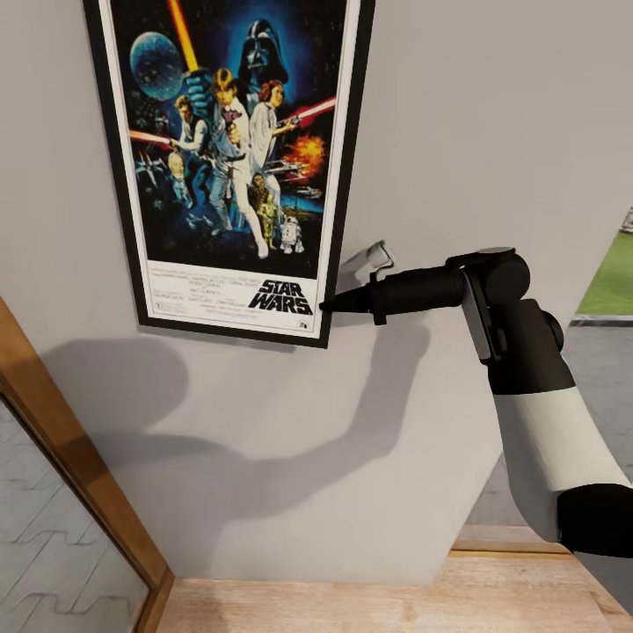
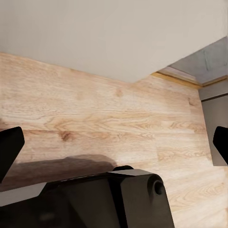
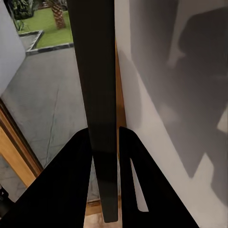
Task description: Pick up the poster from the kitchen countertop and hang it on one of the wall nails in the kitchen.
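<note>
— Counted so far?

— One poster (image 1: 230, 163), just in front of the pale grey wall (image 1: 492, 132), upright, slightly tilted. Thin black frame, white border, glossy print of colourful figures on blue-black, "STAR WARS" lettered at the bottom.

— And holding it?

— One right hand (image 1: 327, 306), matte black and tapered, pinched on the poster's lower right corner. Seen from the right wrist, two black fingers (image 3: 71, 175) closed either side of the frame's thin dark edge (image 3: 95, 95). Behind the hand, one small grey metal bracket-like piece (image 1: 380, 257) sticking from the wall; possibly a nail or hook, too small to tell.

— Other hand?

— Left hand (image 2: 114, 147) spread wide, two black fingertips (image 2: 8, 147) at opposite edges of its wrist view, nothing between them. Below it, light wooden floor (image 2: 104, 118) with visible grain and knots.

— Anything else?

— One wooden door frame (image 1: 70, 457) slanting at the lower left, warm brown. Soft shadow of the arm across the wall. Beyond the wall's right end, grey paving and a strip of green lawn (image 1: 611, 281).
</note>
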Available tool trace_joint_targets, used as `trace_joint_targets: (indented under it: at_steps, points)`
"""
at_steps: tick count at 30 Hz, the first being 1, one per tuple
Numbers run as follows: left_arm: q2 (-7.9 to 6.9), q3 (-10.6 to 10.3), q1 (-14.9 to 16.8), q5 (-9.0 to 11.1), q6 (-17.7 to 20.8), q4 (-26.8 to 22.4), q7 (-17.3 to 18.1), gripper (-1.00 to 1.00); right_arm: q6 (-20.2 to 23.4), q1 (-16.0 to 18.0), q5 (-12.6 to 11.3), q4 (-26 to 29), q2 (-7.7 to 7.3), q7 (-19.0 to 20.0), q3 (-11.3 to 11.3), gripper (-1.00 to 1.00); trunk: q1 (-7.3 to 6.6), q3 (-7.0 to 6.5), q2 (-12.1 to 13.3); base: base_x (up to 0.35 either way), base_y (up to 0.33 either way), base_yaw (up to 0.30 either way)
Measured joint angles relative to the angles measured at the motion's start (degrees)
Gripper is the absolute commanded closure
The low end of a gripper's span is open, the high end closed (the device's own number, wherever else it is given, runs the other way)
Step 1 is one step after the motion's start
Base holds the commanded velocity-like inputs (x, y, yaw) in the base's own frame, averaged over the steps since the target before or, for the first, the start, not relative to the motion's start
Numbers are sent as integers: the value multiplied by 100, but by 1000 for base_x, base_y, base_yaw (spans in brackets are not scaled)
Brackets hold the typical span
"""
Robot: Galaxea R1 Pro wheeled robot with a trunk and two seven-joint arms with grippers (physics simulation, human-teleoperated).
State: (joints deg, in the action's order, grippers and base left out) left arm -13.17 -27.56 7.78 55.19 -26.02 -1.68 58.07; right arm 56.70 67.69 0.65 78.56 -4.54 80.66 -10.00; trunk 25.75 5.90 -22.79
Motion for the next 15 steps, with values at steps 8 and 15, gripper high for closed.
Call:
trace_joint_targets:
  at_steps: [8, 15]
  points:
    - [0, -1, 0, 0, 0, 0, 0, -100, 3, 0, 0, -8, 0, 0, 3, 100, 0, 0, 0, 0, 0, 0]
    - [2, -4, 0, 0, 0, 0, -1, -100, 4, 0, 0, -9, 0, 0, 3, 100, 0, 0, 0, 0, 0, 0]
